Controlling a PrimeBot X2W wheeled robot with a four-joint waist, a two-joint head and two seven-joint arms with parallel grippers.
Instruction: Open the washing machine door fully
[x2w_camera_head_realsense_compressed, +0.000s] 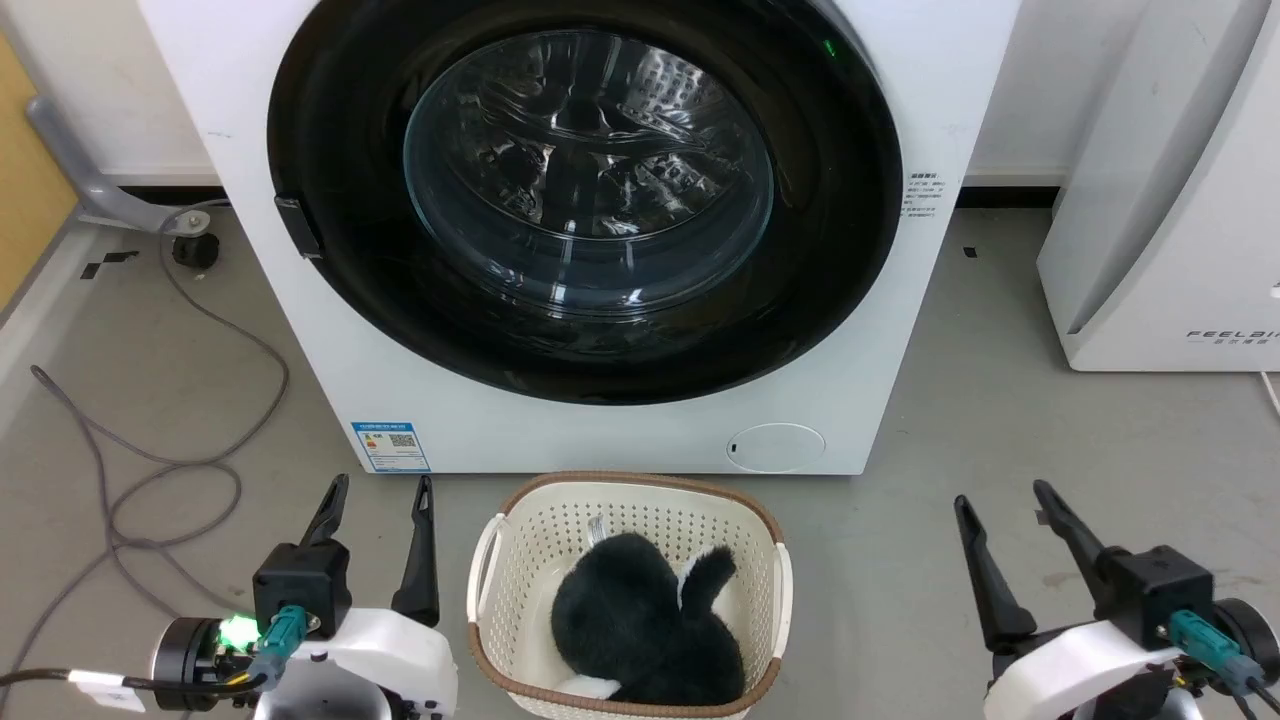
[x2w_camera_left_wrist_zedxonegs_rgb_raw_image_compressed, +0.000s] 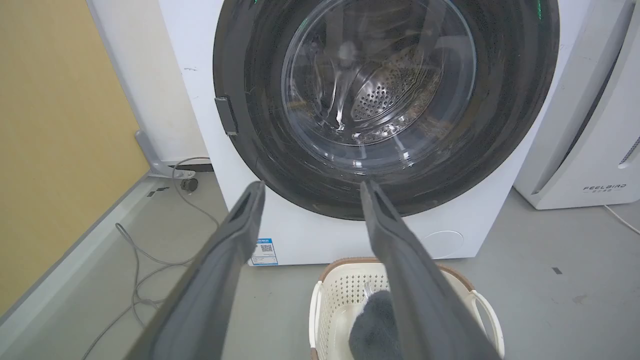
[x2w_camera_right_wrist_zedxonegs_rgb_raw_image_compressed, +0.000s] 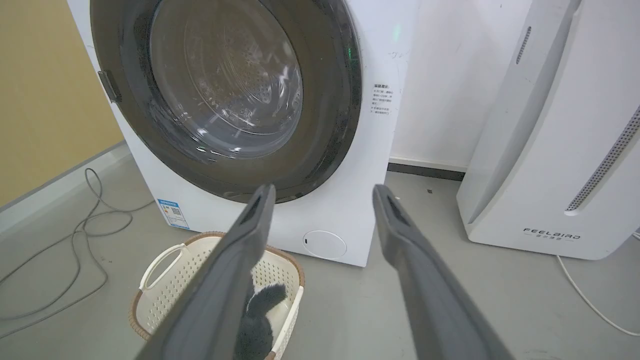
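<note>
Presently the large, round, glossy black washing machine door (x2w_camera_head_realsense_compressed: 585, 200), a bulging clear glass bowl at its centre, is seen shut flat against the big white front-loading washing machine (x2w_camera_head_realsense_compressed: 620, 440). Before the machine's left corner the left gripper (x2w_camera_head_realsense_compressed: 383, 485) is held spread and empty. Before its right side the right gripper (x2w_camera_head_realsense_compressed: 1000, 492) is likewise spread, nothing pinched.

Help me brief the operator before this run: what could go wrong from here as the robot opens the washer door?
The laundry basket stands right before the closed washing machine door; a reaching arm could knock it.
The glossy door shows a small tab at its left edge; the open left gripper may slip off it.
Loose cables lie on the floor at the left and could snag the wheels.
</note>
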